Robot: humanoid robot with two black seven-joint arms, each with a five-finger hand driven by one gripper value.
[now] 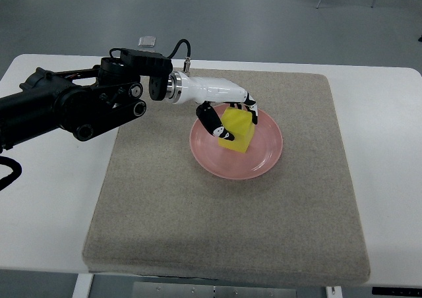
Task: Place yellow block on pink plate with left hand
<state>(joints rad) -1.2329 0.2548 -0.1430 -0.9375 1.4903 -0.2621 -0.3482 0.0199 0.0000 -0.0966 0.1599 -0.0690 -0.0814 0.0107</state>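
Note:
The yellow block sits on the pink plate, near the plate's upper left part. My left hand reaches in from the left, its white palm above the plate's rim. Its black-tipped fingers curl around the block, thumb on the left face and other fingers over the top right corner. Whether the block rests fully on the plate or is slightly lifted, I cannot tell. The right hand does not show.
The plate lies on a grey-beige felt mat that covers most of the white table. The black left arm stretches across the table's left side. Grey floor lies beyond the far edge.

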